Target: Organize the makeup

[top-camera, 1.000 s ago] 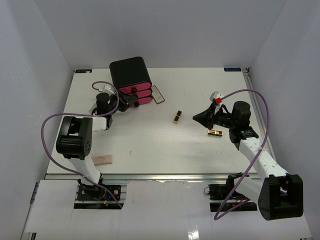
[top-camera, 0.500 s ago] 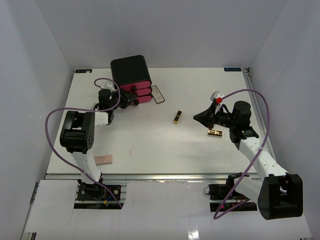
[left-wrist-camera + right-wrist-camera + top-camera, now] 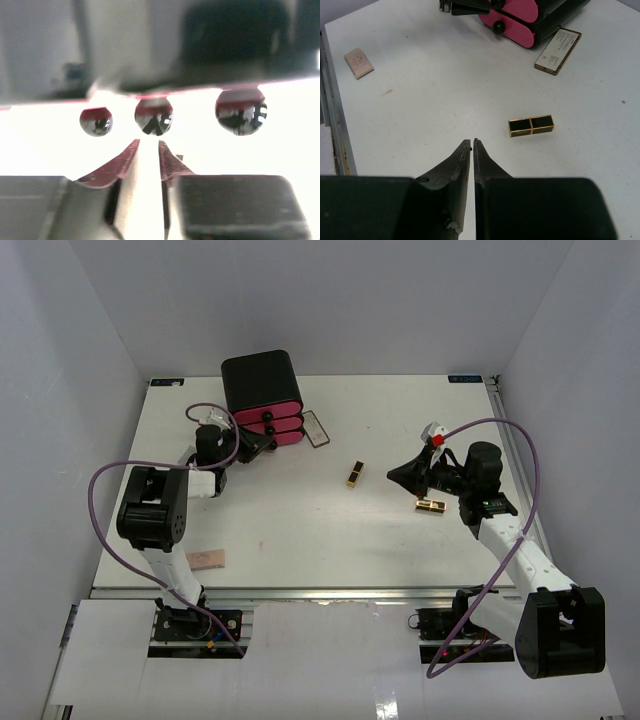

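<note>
A gold-and-black lipstick lies mid-table and shows in the right wrist view. A second lipstick lies below my right gripper. That gripper is shut and empty, hovering right of the first lipstick. A flat compact lies beside the black box with pink drawers. A beige-pink pad lies at the near left. My left gripper is at the drawer fronts, just below the middle round knob. Its jaws stand a narrow gap apart, holding nothing.
The box stands at the back left with its three drawer knobs facing my left gripper. White walls enclose the table on the left, back and right. The compact, the pad and the pink drawers show in the right wrist view.
My left gripper has barely moved, and the pink drawers look the same as before. The right arm has not moved.
</note>
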Action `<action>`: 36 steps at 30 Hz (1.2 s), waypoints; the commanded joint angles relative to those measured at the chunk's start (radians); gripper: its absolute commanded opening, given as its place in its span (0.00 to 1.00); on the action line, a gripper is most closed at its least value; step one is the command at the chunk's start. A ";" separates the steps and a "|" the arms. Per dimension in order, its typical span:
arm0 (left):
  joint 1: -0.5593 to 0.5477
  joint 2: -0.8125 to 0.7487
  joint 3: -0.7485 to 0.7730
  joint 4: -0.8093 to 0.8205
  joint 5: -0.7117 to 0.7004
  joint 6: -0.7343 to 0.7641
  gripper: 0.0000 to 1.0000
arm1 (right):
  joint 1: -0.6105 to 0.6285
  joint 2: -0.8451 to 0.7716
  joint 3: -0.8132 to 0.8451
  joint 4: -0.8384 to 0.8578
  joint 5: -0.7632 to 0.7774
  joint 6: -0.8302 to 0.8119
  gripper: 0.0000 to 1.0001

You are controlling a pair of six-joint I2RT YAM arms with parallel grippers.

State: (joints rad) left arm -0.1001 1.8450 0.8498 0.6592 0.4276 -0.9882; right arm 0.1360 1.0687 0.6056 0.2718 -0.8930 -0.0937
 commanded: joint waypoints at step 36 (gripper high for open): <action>-0.046 -0.021 0.015 0.017 -0.259 -0.093 0.56 | -0.015 -0.011 0.002 0.030 -0.023 -0.006 0.13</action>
State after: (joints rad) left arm -0.1374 1.8294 0.8593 0.6444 0.2294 -1.0550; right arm 0.1265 1.0687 0.6056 0.2718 -0.8940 -0.0933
